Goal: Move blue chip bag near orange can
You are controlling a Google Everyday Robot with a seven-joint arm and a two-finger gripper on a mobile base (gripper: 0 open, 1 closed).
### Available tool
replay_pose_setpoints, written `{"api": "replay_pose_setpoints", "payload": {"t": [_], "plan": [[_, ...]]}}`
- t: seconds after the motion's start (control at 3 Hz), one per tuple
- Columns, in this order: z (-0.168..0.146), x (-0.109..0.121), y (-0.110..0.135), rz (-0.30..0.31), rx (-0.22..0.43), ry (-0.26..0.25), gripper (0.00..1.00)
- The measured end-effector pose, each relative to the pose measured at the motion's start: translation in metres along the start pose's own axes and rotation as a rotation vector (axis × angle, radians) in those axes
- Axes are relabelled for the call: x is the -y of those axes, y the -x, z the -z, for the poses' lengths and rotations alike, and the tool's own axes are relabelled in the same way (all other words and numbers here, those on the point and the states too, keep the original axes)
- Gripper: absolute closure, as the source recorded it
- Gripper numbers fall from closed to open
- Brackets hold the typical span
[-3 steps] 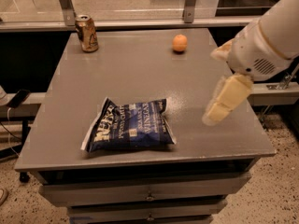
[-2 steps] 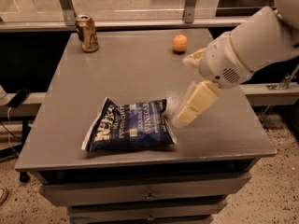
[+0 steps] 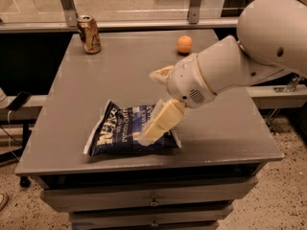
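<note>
Pincer (image 3: 154, 128) over one blue chip bag (image 3: 120, 133), fully open | one orange can (image 3: 89, 34) | one orange fruit (image 3: 184, 44)

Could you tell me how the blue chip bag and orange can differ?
The blue chip bag lies flat near the front edge; the orange can stands upright at a far corner. The bag is navy and larger; the can brownish-gold. The gripper is over the bag's right end. Both sit on the table.
</note>
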State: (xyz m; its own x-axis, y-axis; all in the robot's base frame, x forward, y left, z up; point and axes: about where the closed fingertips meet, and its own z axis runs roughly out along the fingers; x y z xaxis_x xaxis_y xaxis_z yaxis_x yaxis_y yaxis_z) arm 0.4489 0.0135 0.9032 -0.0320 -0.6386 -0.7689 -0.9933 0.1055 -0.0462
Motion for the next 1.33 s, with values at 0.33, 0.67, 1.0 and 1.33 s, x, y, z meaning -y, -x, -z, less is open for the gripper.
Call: {"api": "replay_pose_setpoints", "payload": {"t": [0.33,0.67,1.0,1.33], "plan": [[-0.023,-0.014,-0.004,0.038,0.015,0.015,0.00],[-0.039,-0.023,-0.023,0.061,-0.008,0.018,0.18],[-0.037,-0.023,-0.032,0.077,-0.018,-0.006,0.42],[-0.030,-0.021,-0.030,0.098,-0.013,-0.034,0.65]]}}
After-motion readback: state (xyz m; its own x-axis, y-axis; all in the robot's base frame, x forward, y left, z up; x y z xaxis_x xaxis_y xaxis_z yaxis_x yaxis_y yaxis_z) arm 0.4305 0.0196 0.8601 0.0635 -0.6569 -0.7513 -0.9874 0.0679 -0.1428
